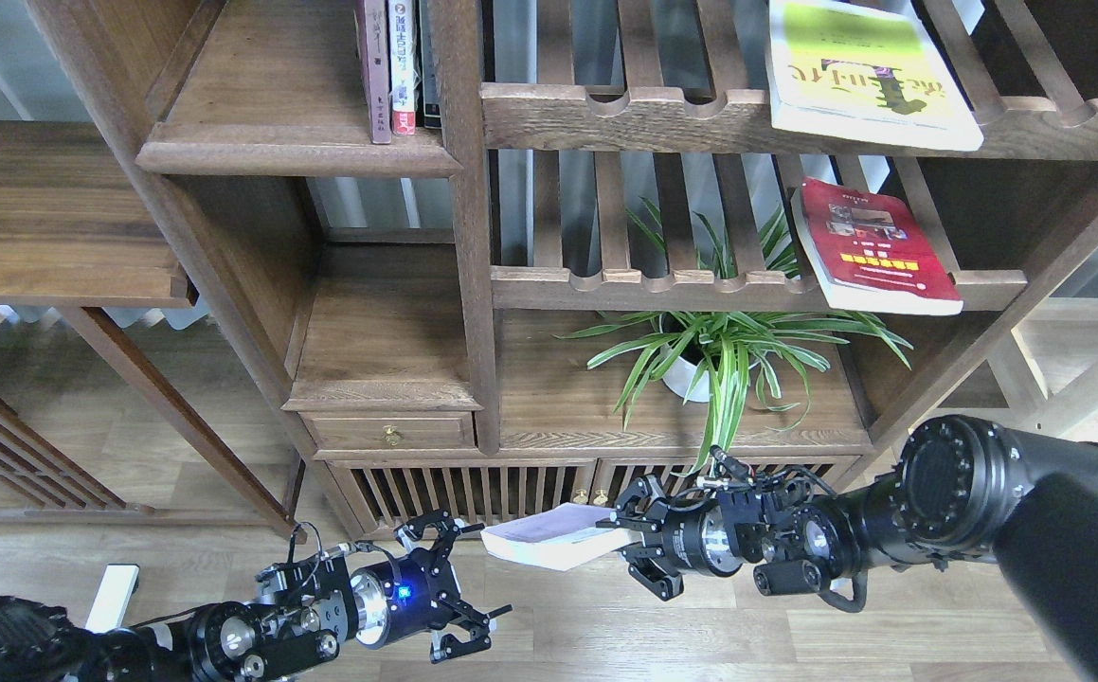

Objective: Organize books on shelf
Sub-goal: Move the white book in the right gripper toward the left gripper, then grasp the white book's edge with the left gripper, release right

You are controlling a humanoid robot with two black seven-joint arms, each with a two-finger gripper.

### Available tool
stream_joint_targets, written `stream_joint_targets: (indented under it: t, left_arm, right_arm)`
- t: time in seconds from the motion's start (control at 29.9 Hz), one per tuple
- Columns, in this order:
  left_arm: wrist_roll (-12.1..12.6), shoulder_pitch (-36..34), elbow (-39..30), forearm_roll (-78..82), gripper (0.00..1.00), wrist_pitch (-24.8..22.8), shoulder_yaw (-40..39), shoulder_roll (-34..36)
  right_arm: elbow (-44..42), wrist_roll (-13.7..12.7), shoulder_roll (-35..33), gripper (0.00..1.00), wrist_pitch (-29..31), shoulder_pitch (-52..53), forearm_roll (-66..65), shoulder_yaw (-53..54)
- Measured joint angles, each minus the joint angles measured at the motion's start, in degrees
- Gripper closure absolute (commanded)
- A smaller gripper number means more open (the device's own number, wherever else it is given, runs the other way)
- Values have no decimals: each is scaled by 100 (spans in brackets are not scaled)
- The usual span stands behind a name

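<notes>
My right gripper (629,543) is shut on the pale white-lavender book (549,536) and holds it flat in the air in front of the cabinet doors. My left gripper (459,587) is open and empty, low at the left, a little left of and below that book. The yellow-green book (866,76) lies on the upper slatted rack at the top right. The red book (875,248) lies on the lower slatted rack. The solid dark shelf (297,147) with a rounded lip is at the upper left.
Three slim volumes (397,66) stand upright at the right end of the solid shelf. A potted spider plant (714,355) sits on the cabinet top under the racks. A small drawer (392,434) and slatted cabinet doors (473,493) are behind the grippers.
</notes>
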Motion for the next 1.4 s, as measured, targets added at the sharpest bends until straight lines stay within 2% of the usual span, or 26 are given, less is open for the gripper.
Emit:
stream_joint_targets:
  t: [0.53, 0.64, 0.7, 0.87, 1.2, 1.4]
  left_arm:
    - [-3, -313, 3, 9, 2, 214, 30, 0]
    - [-39, -333, 28, 14, 12, 253, 30, 0]
    - [-122, -341, 87, 23, 16, 266, 30, 0]
    - [-237, -344, 322, 50, 16, 340, 50, 1]
    - [-239, -346, 406, 56, 16, 346, 57, 1]
    - [-244, -346, 414, 51, 32, 409, -15, 1]
  right_arm:
    - [290, 0, 0, 99, 67, 340, -4, 127]
    - [318, 0, 0, 99, 75, 354, -17, 128]
    - [359, 0, 0, 99, 76, 374, -24, 134]
    - [508, 0, 0, 99, 75, 543, -34, 197]
    - [858, -2, 0, 99, 69, 955, -30, 514]
    - [922, -2, 0, 99, 70, 1009, -27, 527]
